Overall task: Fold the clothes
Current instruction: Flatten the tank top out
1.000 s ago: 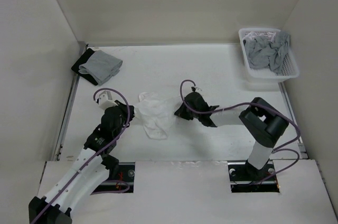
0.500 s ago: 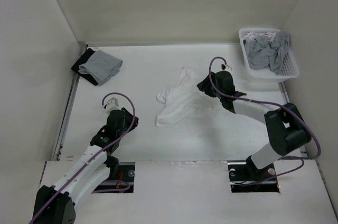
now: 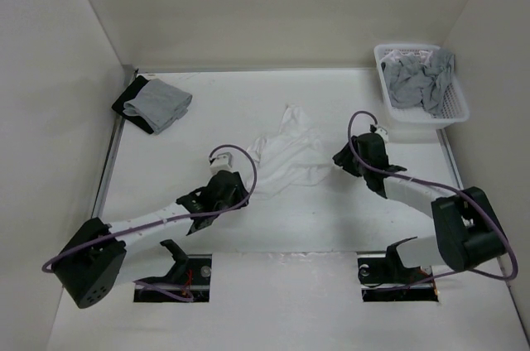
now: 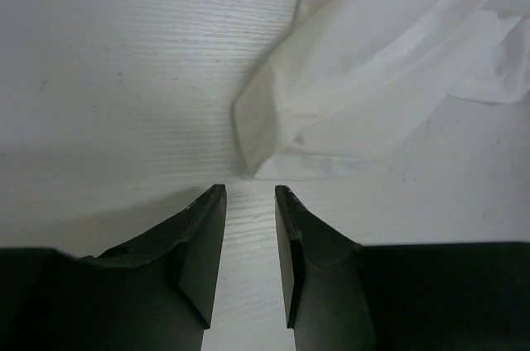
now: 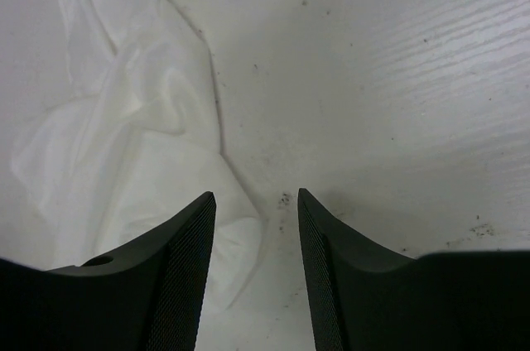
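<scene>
Item one: we list a plain white thin-fabric sleeveless top (image 3: 286,151), lying crumpled and partly doubled over near the middle of the white table (image 3: 199,132), between the two arms. In the left wrist view its lower corner (image 4: 364,78) lies flat just ahead of the fingertips; in the right wrist view its rumpled body (image 5: 116,136) fills the left side, with one edge reaching beside the left-hand finger.

Item two: the left gripper (image 3: 242,189), low at the top's near-left corner. We see its jaws (image 4: 248,195) parted, bare table between them, nothing held.

Item three: the right gripper (image 3: 339,161), at the top's right edge. Its jaws (image 5: 255,198) also stand apart over the top's edge and speckled table, nothing clamped.

Item four: a white perforated plastic basket (image 3: 457,111) at the far right corner, holding rumpled grey garments (image 3: 418,78).

Item five: a folded grey garment (image 3: 159,103) resting on a black cloth (image 3: 129,101) at the far left corner, well apart from the top.
</scene>
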Controlling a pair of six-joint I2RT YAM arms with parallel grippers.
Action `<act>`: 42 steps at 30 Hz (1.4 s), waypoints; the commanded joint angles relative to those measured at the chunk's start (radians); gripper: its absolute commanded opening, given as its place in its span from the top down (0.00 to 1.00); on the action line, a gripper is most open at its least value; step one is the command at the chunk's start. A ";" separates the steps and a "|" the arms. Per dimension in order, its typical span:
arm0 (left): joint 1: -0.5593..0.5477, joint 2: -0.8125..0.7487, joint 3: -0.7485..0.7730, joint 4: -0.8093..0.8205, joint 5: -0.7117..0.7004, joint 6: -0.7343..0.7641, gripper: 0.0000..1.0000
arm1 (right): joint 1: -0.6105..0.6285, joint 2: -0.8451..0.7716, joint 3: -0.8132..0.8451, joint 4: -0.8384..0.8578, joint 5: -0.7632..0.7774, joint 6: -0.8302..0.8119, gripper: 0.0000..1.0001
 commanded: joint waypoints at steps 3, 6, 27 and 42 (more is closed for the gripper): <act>-0.047 0.041 0.056 0.109 -0.106 0.002 0.69 | -0.034 0.101 -0.003 0.112 -0.124 0.045 0.53; -0.034 0.014 0.039 0.146 -0.107 -0.004 0.64 | -0.061 0.123 -0.020 0.165 -0.184 0.079 0.57; 0.058 0.104 0.045 0.208 -0.002 0.001 0.58 | -0.068 0.169 -0.026 0.213 -0.291 0.122 0.89; 0.046 0.109 0.050 0.234 0.075 -0.001 0.67 | -0.034 -0.009 -0.083 0.093 -0.127 0.045 0.95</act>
